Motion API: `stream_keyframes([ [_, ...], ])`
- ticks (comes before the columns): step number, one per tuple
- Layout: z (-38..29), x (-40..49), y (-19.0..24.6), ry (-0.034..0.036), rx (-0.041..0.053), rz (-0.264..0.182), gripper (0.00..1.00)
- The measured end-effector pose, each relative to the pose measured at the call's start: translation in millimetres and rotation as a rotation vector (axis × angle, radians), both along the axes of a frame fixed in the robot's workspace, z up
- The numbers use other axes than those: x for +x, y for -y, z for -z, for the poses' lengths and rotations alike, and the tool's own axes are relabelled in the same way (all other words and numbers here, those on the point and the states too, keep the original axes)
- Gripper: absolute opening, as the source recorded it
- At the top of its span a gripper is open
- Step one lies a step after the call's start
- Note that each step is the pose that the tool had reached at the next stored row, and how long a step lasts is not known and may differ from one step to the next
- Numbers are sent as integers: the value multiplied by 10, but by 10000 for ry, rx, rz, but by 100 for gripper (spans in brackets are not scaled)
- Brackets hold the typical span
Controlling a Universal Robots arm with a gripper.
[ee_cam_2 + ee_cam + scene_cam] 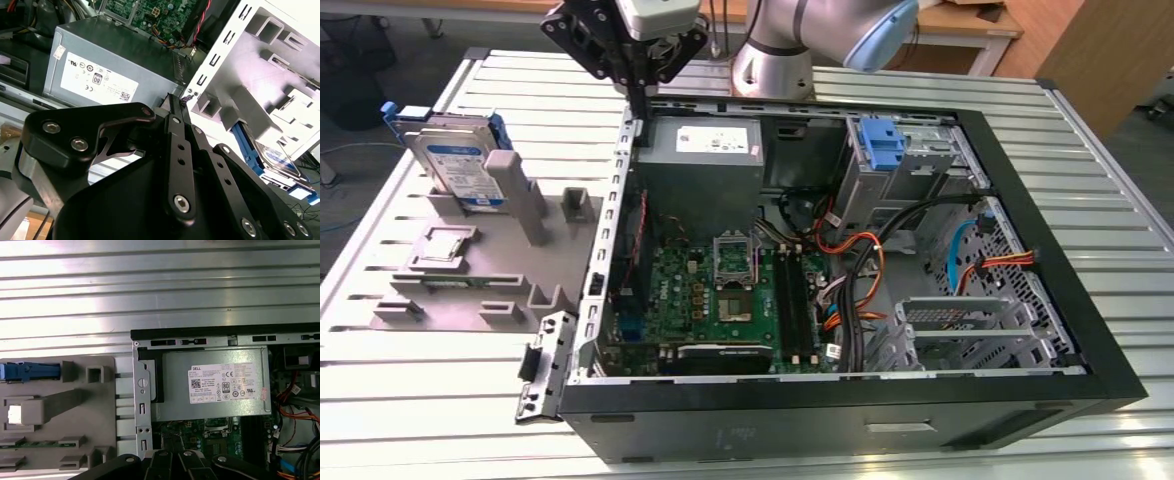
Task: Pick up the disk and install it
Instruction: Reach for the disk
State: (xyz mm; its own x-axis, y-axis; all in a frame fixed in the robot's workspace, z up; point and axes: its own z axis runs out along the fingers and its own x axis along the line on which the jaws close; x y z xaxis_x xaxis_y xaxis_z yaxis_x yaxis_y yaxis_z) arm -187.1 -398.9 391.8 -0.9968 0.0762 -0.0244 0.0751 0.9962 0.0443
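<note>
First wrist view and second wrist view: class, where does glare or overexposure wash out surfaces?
In the first wrist view, bright glare bands streak the ribbed silver metal table; in the second wrist view, the grey plastic holding fixture is bleached nearly white.

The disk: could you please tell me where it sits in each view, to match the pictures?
Exterior view: disk upright in the grey holder, on the exterior view's left of the case.
Second wrist view: disk behind the holder's posts.
First wrist view: disk edge-on in the holder, outside the case.
Shared landmark: the power supply.
</note>
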Motion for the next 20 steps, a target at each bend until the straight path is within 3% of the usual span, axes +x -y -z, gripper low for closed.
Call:
stream_keyframes([
  [20,1,-41,0,1,1,0,10],
])
